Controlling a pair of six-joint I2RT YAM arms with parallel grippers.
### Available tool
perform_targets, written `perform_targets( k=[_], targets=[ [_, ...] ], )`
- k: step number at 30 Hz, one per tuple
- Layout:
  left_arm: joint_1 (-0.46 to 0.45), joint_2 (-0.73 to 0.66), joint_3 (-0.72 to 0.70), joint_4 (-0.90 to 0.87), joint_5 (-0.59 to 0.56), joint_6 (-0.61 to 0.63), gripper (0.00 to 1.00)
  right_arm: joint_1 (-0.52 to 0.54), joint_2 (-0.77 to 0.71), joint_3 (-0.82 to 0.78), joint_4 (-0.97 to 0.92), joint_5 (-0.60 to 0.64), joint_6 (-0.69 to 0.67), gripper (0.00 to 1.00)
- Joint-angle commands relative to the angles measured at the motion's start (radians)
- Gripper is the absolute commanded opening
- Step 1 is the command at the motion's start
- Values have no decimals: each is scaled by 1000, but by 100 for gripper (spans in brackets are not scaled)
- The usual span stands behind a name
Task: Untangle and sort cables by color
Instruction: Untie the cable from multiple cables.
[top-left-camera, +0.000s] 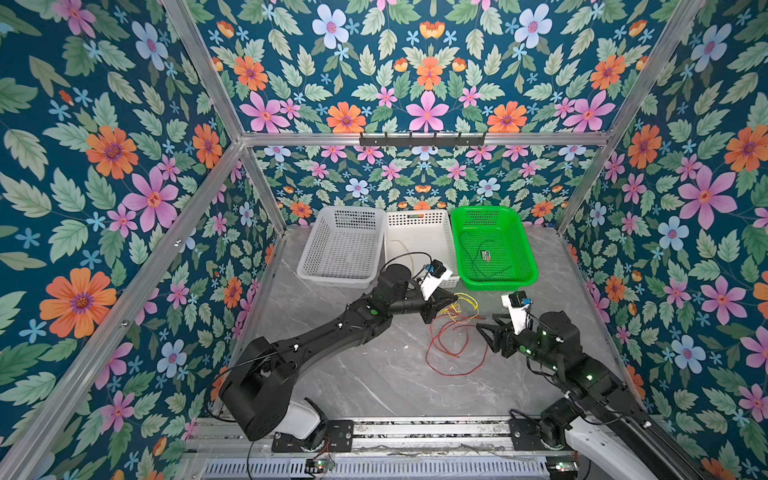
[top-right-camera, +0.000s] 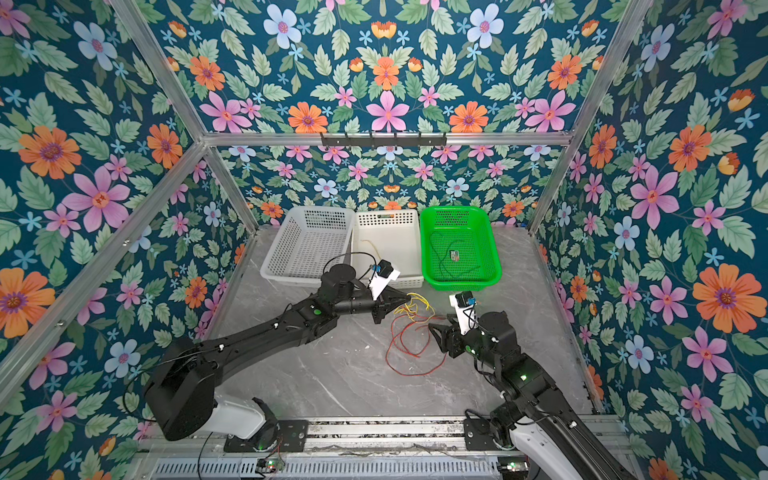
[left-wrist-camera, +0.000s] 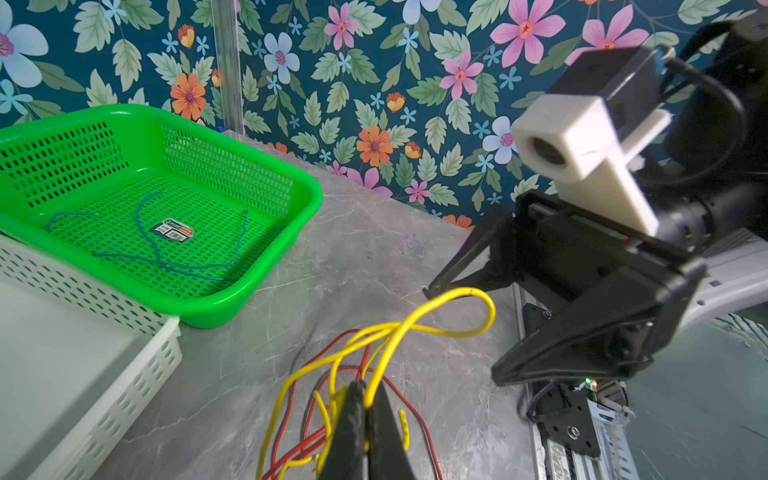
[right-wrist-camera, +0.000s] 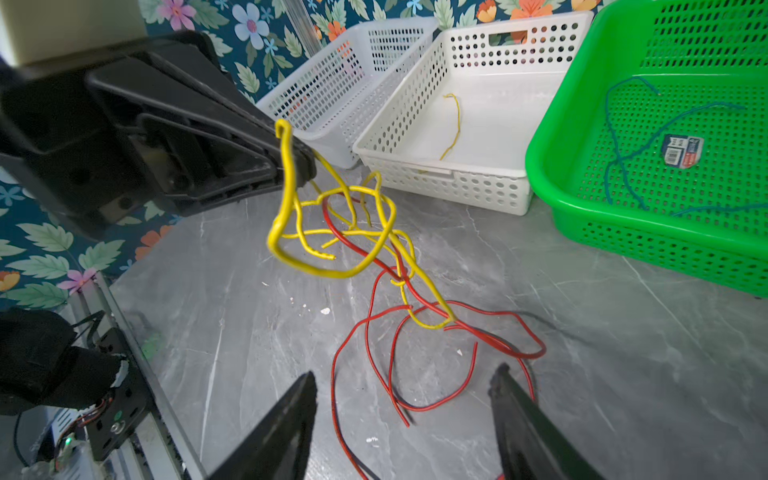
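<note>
While the left gripper (left-wrist-camera: 365, 388) is clenched hard, its two fingers pressed together with no gap, we see it grasping the yellow cables (right-wrist-camera: 328, 274). The bunch hangs from its tip above the table (right-wrist-camera: 249, 311). The lower strands run down into the red cables (right-wrist-camera: 532, 353) and are knotted with them. The red cables lie in loose loops on the table in front of the baskets.

We see the right gripper (right-wrist-camera: 405, 372) released, with its two fingers spread wide and nothing between them. It hovers well above the red loops, and no fingertip touches one. In both top views the two grippers face each other across the tangle, near but apart.

By our count there are two grippers and three baskets in a row at the back of the table:
- A pale mesh basket (right-wrist-camera: 340, 75) on the left, with nothing we can make out in it.
- A white basket (right-wrist-camera: 415, 104) in the middle, holding one yellow strand (right-wrist-camera: 457, 120).
- A green basket (right-wrist-camera: 544, 137) on the right, holding thin teal cables (right-wrist-camera: 615, 158) and one small label (right-wrist-camera: 681, 149).

We cannot count the yellow and red strands in the tangle, as they cross too often. Whether the teal is one piece or several we cannot tell.
</note>
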Motion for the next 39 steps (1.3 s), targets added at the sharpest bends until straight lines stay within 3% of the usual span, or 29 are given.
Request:
perform_targets(
  k=[1, 7, 15, 20, 25, 27, 29, 34, 39],
  targets=[
    [1, -6, 3, 16, 23, 4, 0, 2, 62, 7, 90, 3, -50, 68],
    [1, -26, -20, 27, 26, -5, 0, 1, 195, 29, 172, 59, -120, 63],
    [25, -47, -38, 68, 91, -39, 0, -3, 294, 23, 272, 25, -119, 26],
    [115, -84, -97, 276, 226, -202, 0, -3, 302, -11, 269, 68, -74, 2],
    [236, -95, -131, 559, 346, -451, 0, -6, 289, -61, 261, 113, -20, 0],
    [258, -90, -113, 596, 369, -501, 0, -10, 291, -76, 253, 123, -2, 0],
    [271, -97, -77, 524, 354, -477, 0, -11, 298, -83, 236, 132, 21, 0],
    [278, -137, 39, 161, 195, -239, 0, -12, 317, -103, 221, 134, 75, 0],
    [299, -128, 193, -15, 128, -122, 0, -15, 377, -69, 194, 139, 89, 0]
  ],
)
